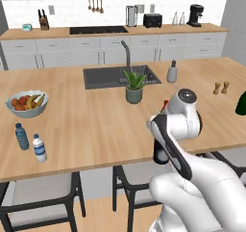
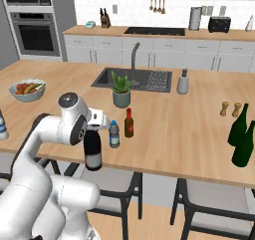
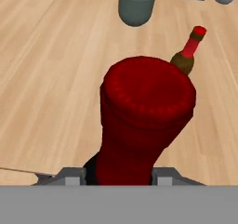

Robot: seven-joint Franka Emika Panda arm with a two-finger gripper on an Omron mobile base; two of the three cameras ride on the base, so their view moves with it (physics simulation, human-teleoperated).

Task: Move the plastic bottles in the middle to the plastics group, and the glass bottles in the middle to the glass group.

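My gripper (image 3: 118, 175) is shut on the red foil neck of the tall near-black wine bottle (image 3: 146, 111), which is upright at the counter's near edge, its dark body (image 2: 92, 154) below my hand (image 2: 93, 130); the bottle (image 1: 160, 152) also shows behind my arm. Just beyond it stand the small brown bottle with a red top (image 2: 129, 123) (image 3: 188, 53) and the blue-labelled plastic bottle with a light blue cap (image 2: 114, 134). The plastics group, a blue bottle (image 1: 21, 136) and a white bottle (image 1: 39, 148) with a blue cap, is at the far left. The dark green glass group (image 2: 241, 139) is at the far right.
A potted plant (image 2: 121, 90) stands behind the middle bottles, with the sink (image 1: 103, 77) and faucet past it. A fruit bowl (image 1: 27, 103) sits left, wooden shakers (image 2: 230, 109) right, and a soap dispenser (image 2: 183, 82) by the sink. Stools stand under the counter's near edge.
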